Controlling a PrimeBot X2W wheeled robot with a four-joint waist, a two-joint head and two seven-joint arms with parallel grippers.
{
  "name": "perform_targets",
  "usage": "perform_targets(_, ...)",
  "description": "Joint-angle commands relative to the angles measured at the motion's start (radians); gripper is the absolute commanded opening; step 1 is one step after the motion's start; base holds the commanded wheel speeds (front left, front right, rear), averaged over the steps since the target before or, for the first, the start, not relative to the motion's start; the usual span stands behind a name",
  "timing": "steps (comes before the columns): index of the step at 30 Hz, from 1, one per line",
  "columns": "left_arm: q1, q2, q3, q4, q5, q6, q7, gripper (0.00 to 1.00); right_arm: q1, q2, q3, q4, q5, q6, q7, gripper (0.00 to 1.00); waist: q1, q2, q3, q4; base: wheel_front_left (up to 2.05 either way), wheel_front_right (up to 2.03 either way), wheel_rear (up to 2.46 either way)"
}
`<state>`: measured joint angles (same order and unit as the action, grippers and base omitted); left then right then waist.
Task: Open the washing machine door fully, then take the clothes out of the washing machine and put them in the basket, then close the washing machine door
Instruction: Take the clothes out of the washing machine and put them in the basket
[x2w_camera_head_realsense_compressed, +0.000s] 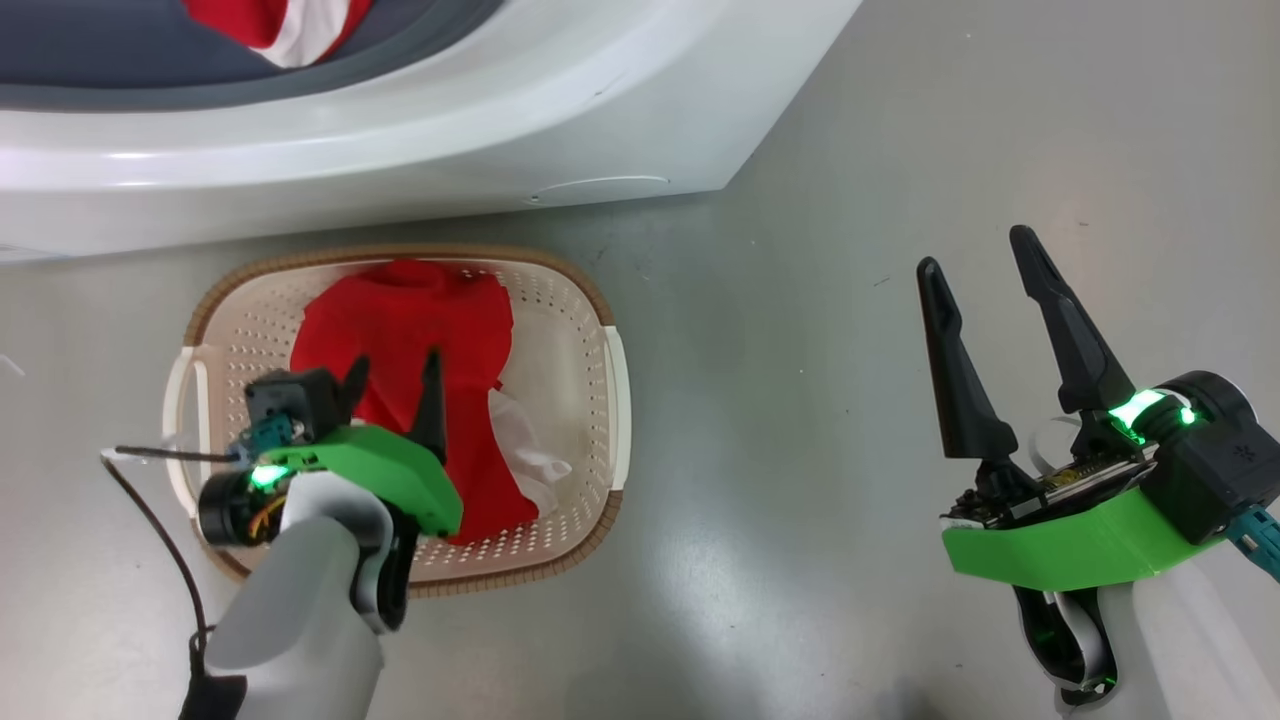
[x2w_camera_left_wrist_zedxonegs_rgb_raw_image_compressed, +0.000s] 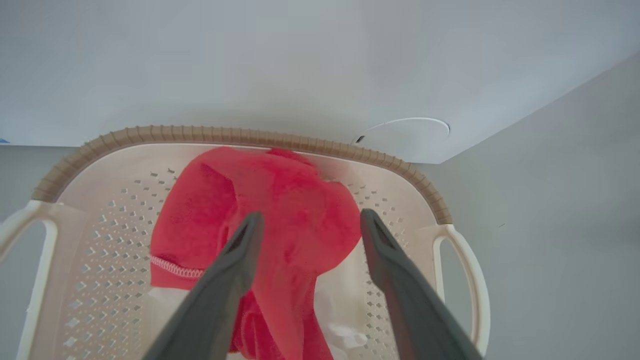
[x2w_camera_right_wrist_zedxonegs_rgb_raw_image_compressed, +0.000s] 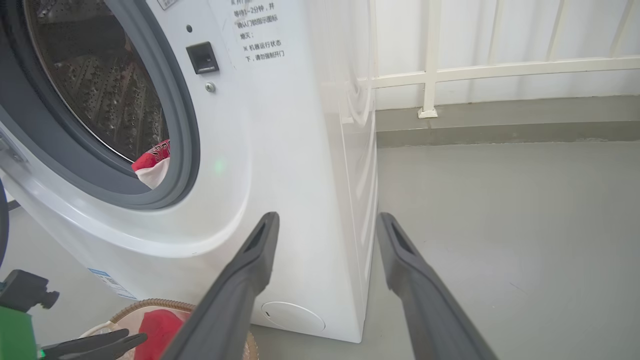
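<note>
One red garment (x2w_camera_head_realsense_compressed: 400, 320) lies in the basket (x2w_camera_head_realsense_compressed: 560, 340) — another sits in the drum.
My left gripper (x2w_camera_head_realsense_compressed: 395, 362) hangs spread over the basket, the red garment loose beneath it, seemingly let go. Past the basket's far rim, in the mouth of the washing machine (x2w_camera_head_realsense_compressed: 400, 170), a red-and-white piece (x2w_camera_head_realsense_compressed: 290, 25) rests at the gasket lip. My left gripper is nearer it — my right gripper (x2w_camera_head_realsense_compressed: 976, 250), spread and empty, stands well off the basket's right side.
</note>
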<state>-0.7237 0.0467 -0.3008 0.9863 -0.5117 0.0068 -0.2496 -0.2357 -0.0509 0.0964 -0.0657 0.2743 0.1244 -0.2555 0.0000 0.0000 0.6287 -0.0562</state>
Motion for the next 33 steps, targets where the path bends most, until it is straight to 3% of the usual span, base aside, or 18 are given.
perform_targets(1,0.008,0.017,0.033,-0.046,0.009,0.001,-0.012,1.00,0.008,0.001,0.015,-0.021,-0.004,0.006,-0.006,1.00,0.0000,0.0000,-0.005,0.005,0.00,0.00,0.00)
perform_targets(13,0.120,0.034,0.099,-0.321,0.051,0.044,-0.012,1.00,0.027,0.001,0.004,-0.006,-0.013,0.006,-0.006,1.00,0.0000,0.0000,-0.046,0.026,0.00,0.00,0.00)
perform_targets(25,0.310,0.038,0.163,-0.701,0.142,0.105,-0.012,1.00,0.050,0.001,-0.002,0.017,-0.026,0.006,-0.006,1.00,0.0000,0.0000,-0.125,0.036,0.00,0.00,0.00)
perform_targets(33,0.405,0.049,0.151,-0.791,0.193,0.113,-0.012,1.00,0.078,0.001,-0.007,0.035,-0.031,0.006,-0.006,1.00,0.0000,0.0000,-0.205,0.036,0.00,0.00,0.00)
